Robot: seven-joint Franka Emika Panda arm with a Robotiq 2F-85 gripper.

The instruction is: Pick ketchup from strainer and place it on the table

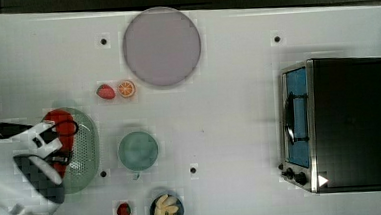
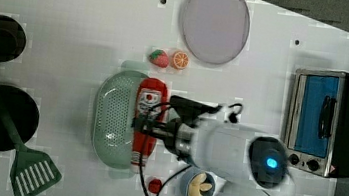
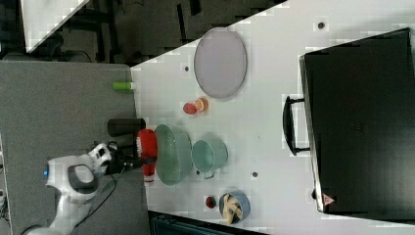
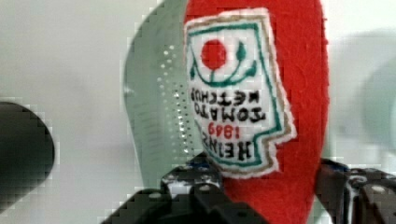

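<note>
White tabletop (image 2: 82, 11) carries everything. Ketchup (image 2: 150, 105) is pinched mid-body between the fingers (image 4: 205, 186), red with a white label, above the strainer (image 2: 112, 120), along its edge toward the left view's right. Arm reaches in from the left view's right, level. Cup (image 1: 138, 151) sits near the strainer.

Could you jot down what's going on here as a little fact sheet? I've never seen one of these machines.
Tool: fingers on either side of the ketchup, gripping it
Ketchup: red, label up, over the strainer
Strainer: pale green, on the table
Beside strainer: cup
Elsewhere: plate, two strawberries, orange slice, bowl of slices, toaster oven
Stage: ketchup not yet on the table
</note>
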